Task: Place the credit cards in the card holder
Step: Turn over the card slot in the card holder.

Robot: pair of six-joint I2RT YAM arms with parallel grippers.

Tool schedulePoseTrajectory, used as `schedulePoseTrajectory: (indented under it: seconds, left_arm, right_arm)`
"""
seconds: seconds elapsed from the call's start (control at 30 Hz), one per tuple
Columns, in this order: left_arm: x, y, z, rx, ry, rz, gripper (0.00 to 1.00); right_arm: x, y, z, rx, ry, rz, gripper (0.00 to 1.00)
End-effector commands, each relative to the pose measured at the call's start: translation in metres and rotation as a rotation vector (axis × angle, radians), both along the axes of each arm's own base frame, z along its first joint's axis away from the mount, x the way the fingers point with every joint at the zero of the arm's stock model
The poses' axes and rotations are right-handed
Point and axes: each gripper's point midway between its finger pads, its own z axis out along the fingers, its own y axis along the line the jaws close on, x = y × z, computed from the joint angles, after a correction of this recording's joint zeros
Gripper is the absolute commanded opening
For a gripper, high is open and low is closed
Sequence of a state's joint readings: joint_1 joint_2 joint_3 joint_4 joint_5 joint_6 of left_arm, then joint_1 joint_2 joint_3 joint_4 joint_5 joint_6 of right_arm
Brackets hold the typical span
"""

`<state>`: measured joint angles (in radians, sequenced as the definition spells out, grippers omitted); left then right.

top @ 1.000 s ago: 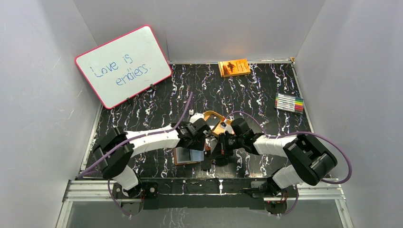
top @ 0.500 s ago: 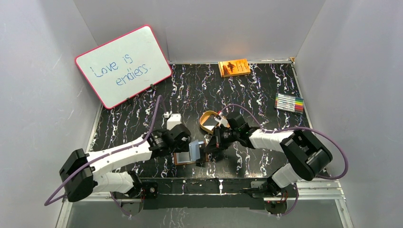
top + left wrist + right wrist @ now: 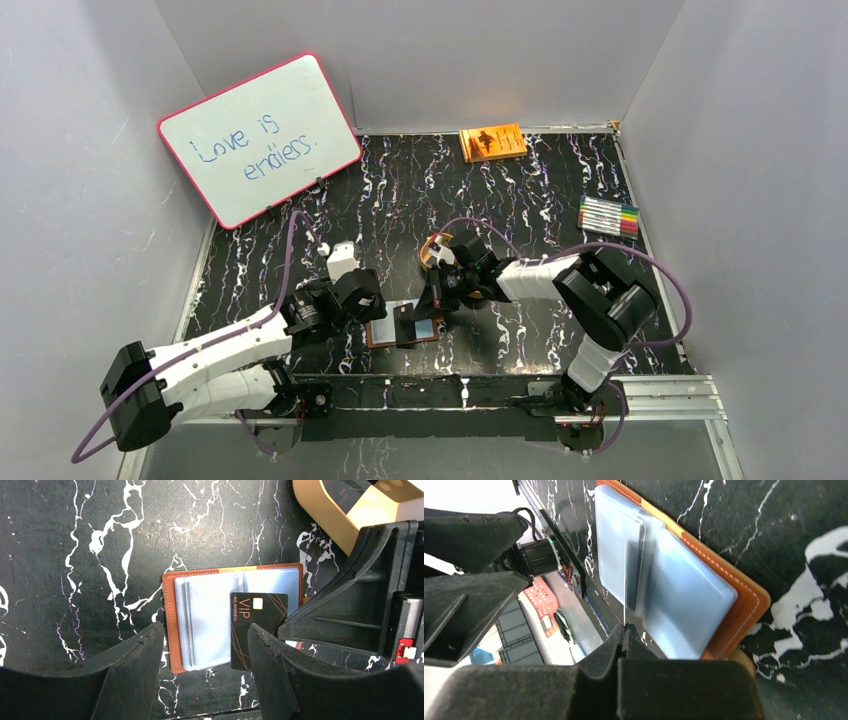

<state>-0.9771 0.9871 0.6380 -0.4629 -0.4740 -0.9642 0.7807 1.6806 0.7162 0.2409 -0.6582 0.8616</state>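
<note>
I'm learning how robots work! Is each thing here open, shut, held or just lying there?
brown leather card holder: open, lying flat.
black VIP credit card: held on edge at the holder's clear sleeves.
right fingers: shut on that card.
left fingers: open, empty, above the holder.
pink-framed whiteboard: written on, propped up tilted.
orange book: closed, lying flat.

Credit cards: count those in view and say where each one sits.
2. A black VIP plastic card is pinched in the shut right fingers over the open brown leather card holder; a second dark card lies in the tan oval tray. Others may be hidden there.
</note>
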Motion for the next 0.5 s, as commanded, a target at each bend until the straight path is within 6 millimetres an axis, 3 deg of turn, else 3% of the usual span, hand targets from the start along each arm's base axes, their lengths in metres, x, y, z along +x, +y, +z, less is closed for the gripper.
schedulePoseTrajectory:
  seconds: [0.0, 0.27, 0.47]
  left_arm:
    - [0.006, 0.002, 0.002, -0.019, -0.036, 0.034, 0.61]
    - [0.004, -0.001, -0.038, 0.046, 0.051, 0.018, 0.59]
    - [0.006, 0.006, -0.062, 0.082, 0.106, 0.040, 0.57]
  right_arm:
    - [0.008, 0.023, 0.015, 0.065, -0.047, 0.039, 0.00]
    - [0.004, 0.023, 0.019, 0.065, -0.052, 0.062, 0.00]
    - [0.000, 0.005, 0.028, 0.034, -0.073, 0.044, 0.00]
